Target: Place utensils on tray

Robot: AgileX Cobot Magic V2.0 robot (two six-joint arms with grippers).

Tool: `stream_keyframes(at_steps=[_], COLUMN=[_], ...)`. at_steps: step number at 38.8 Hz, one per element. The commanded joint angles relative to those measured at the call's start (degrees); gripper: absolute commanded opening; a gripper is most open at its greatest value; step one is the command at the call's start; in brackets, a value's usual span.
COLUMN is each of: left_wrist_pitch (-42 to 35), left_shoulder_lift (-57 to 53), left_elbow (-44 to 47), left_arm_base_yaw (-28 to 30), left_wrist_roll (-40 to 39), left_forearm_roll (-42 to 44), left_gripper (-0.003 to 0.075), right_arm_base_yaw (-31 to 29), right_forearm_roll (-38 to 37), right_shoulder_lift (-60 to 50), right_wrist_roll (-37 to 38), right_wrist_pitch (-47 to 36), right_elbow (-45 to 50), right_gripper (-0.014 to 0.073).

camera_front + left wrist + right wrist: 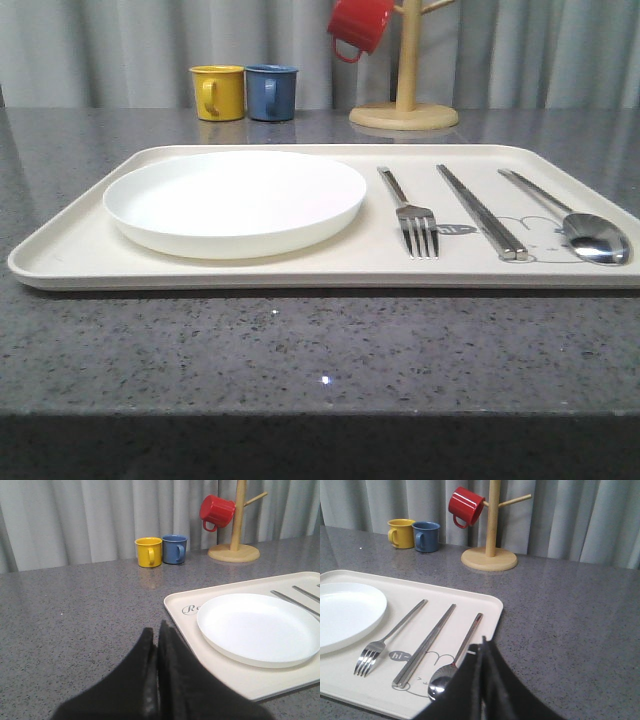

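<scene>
- We see the tray lying flat on the worktop, its long side running across our front.
- The plate sits on the tray's left half. To its right lie the fork, the chopsticks and the spoon, in that order and apart from one another.
- All three long pieces lie roughly parallel, handles pointing away from us, with the tines, tips and bowl at the near rim.
- Our left hand is closed with nothing between its fingers. It sits over bare worktop just beside the tray's left end, and the plate is its nearest piece.
- Our right hand is closed and empty too. It sits by the tray's right near corner, close over the spoon, with the spoon's bowl just beside it.
- We judge every utensil already on the tray, so no pickup seems left.
- Should any piece need nudging, the spoon falls to the right arm and the plate to the left.
</scene>
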Motion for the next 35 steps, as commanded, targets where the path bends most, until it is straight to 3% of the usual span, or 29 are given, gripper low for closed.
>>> stream_keyframes(at_steps=[1,26,35], left_wrist_pitch=[-5.03,-6.44,-14.12], left_shoulder_lift=[0.72,0.42,-4.34], left_elbow=[-1.53,-0.33,9.77], left_arm_base_yaw=[0.11,0.11,8.17], left_wrist_roll=[-0.50,-0.50,-0.50], left_forearm_roll=[-0.47,-0.47,-1.69], left_gripper=[-0.0018,-0.0018,-0.0018], right_arm_base_yaw=[-0.08,-0.08,-0.08], right_forearm_roll=[-0.53,-0.53,-0.53], right_shoulder_lift=[0.58,0.58,0.58], right_wrist_roll=[-0.56,-0.56,-0.56], right_wrist_pitch=[-4.95,-4.95,-4.95], right_elbow=[-1.39,-1.39,-1.39], right_gripper=[-0.0069,-0.0069,-0.0069])
